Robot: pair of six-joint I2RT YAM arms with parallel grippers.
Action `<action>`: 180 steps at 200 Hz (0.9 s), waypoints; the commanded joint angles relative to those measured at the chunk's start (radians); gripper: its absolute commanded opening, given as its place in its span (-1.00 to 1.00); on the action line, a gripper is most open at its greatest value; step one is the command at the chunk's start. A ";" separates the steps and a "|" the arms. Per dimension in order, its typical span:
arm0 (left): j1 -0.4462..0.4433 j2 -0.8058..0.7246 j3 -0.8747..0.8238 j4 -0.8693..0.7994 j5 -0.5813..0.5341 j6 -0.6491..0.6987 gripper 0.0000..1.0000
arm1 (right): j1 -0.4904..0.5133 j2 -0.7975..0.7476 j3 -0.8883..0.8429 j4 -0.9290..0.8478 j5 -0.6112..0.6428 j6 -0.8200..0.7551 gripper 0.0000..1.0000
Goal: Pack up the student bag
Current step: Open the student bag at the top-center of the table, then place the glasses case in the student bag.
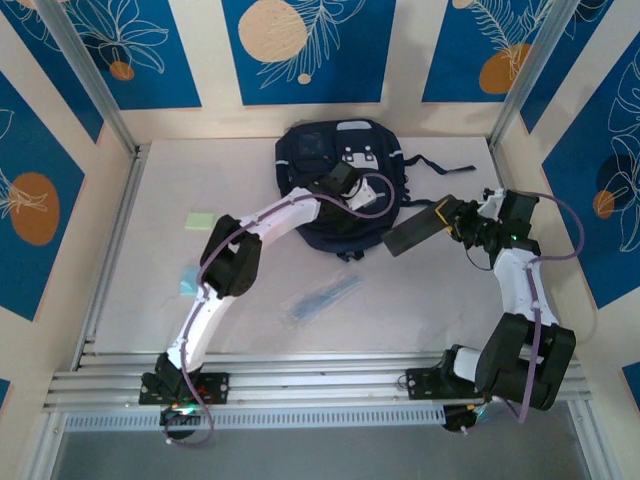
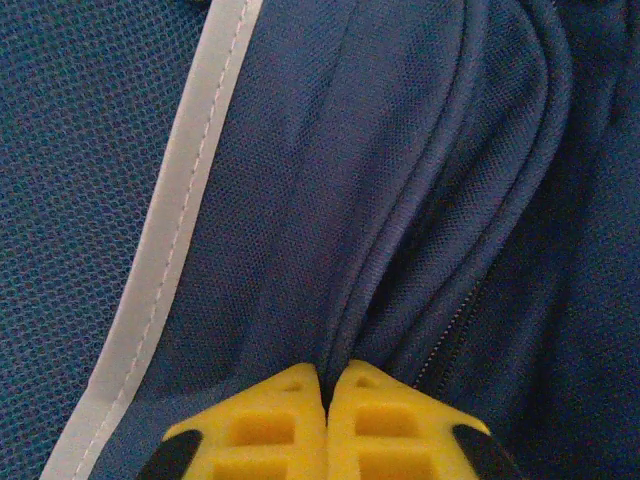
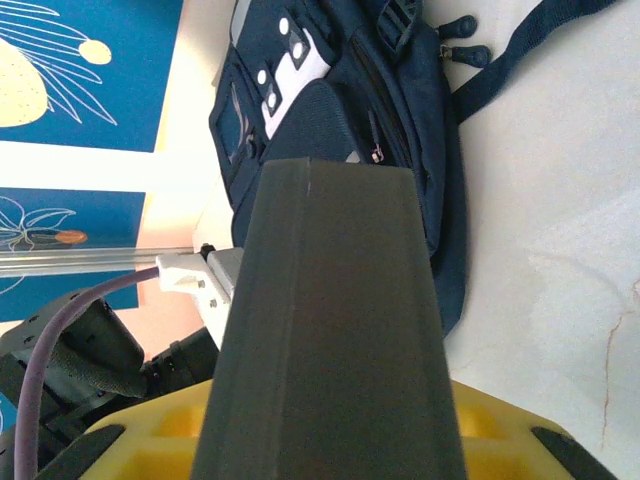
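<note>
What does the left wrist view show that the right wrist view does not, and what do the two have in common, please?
Left wrist view, not the right: the left fingers closed together, pinching a fold of the student bag beside its zipper and pale stripe. Right wrist view, not the left: the right fingers holding a dark grey item, the bag's white patches, a black strap and the table. Both: the navy bag and yellow fingers.

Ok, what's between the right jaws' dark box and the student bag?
Nothing: in the top view the dark box reaches the student bag's edge; whether they touch is unclear.
</note>
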State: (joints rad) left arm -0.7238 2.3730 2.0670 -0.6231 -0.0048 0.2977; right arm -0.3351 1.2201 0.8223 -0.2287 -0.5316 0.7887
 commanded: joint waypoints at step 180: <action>0.143 -0.119 0.180 0.011 0.317 -0.351 -1.00 | 0.199 0.057 -0.163 0.504 0.252 0.323 -0.88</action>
State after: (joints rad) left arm -0.5907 2.2364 2.1929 -0.6361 0.2729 -0.0189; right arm -0.2176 1.2190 0.6598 0.0307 -0.4080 0.9897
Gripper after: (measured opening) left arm 0.048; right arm 0.302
